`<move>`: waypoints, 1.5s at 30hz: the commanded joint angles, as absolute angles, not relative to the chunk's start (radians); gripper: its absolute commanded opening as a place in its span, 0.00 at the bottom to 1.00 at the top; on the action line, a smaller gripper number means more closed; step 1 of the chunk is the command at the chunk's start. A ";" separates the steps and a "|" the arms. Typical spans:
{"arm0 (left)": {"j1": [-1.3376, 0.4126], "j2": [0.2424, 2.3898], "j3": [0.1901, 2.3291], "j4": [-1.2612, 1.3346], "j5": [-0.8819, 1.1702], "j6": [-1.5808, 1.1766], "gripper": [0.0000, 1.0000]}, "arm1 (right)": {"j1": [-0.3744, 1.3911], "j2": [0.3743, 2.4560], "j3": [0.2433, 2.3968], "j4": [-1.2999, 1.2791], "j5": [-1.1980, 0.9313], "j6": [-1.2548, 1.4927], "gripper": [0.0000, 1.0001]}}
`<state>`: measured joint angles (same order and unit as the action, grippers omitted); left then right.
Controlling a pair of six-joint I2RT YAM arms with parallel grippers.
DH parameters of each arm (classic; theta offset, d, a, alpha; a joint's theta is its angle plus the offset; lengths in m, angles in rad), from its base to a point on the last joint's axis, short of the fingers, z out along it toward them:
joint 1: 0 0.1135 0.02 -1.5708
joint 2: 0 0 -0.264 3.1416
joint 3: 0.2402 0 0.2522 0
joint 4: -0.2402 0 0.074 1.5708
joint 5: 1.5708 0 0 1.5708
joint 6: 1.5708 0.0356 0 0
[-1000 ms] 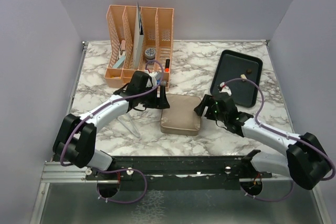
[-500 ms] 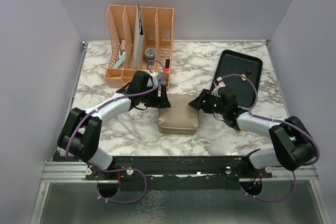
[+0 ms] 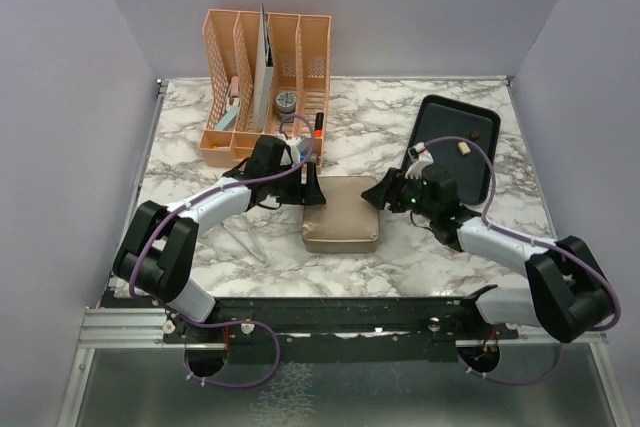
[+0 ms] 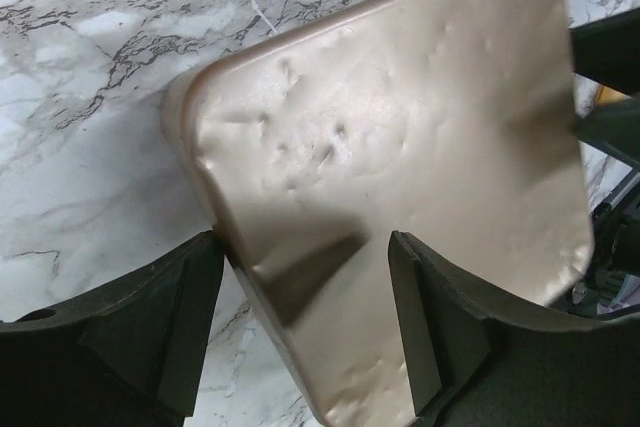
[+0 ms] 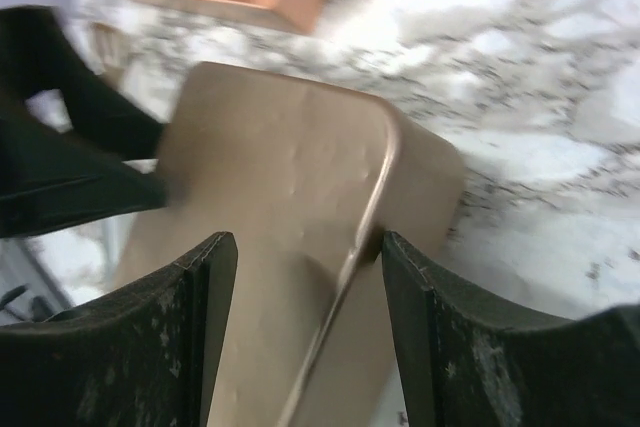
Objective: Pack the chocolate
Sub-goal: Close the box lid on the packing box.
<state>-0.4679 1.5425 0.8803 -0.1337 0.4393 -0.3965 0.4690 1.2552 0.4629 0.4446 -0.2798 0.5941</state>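
Right, both of my hands are at the square gold tin [image 3: 342,215], which sits lid-on in the middle of the marble bench [image 3: 370,112]. My left hand [image 4: 305,242] is spread wide across the tin's far left corner. One finger [image 4: 190,297] lies against the side wall and the other sits over the lid, so nothing is clamped. My right hand [image 5: 300,247] is likewise well open, its fingers straddling the lid's rim at the far right corner, with no hold on anything that I can see.

I judge the step to be getting the lid off so the tin can be filled. To do it well, I should brace the tin with the left hand so it does not slide. The right should catch only the lid's rim, not the base, and lift evenly. A thin, dimpled lid is likely to bind if one corner rises alone.

The chocolate is not under either hand. One dark piece [image 3: 470,134] lies on the black tray [image 3: 440,112], behind my right hand and apart from it. A pale bit just beside it may be another, but it is too small to tell. The lid hides whether any chocolate is in the tin.
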 commanded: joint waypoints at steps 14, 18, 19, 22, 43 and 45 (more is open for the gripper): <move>-0.492 1.536 0.908 -0.117 0.506 -0.408 0.73 | 0.459 1.337 0.435 0.695 -0.472 0.765 0.52; -0.491 1.496 0.918 -0.168 0.438 -0.389 0.71 | 0.459 1.311 0.448 0.586 -0.419 0.720 0.52; -0.490 1.481 0.921 -0.177 0.421 -0.385 0.70 | 0.459 1.286 0.460 0.527 -0.391 0.702 0.52; -0.491 1.444 0.936 -0.189 0.407 -0.387 0.67 | 0.459 1.207 0.507 0.325 -0.288 0.653 0.58; -0.489 1.500 0.919 -0.223 0.392 -0.411 0.67 | 0.459 1.323 0.549 0.165 -0.190 0.586 0.49; -0.491 1.513 0.916 -0.208 0.407 -0.426 0.66 | 0.459 1.315 0.545 0.186 -0.208 0.582 0.46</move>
<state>-0.4866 1.4849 0.9371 -0.2291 0.3771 -0.4076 0.4625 1.3113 0.5343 0.1452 -0.1719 0.6044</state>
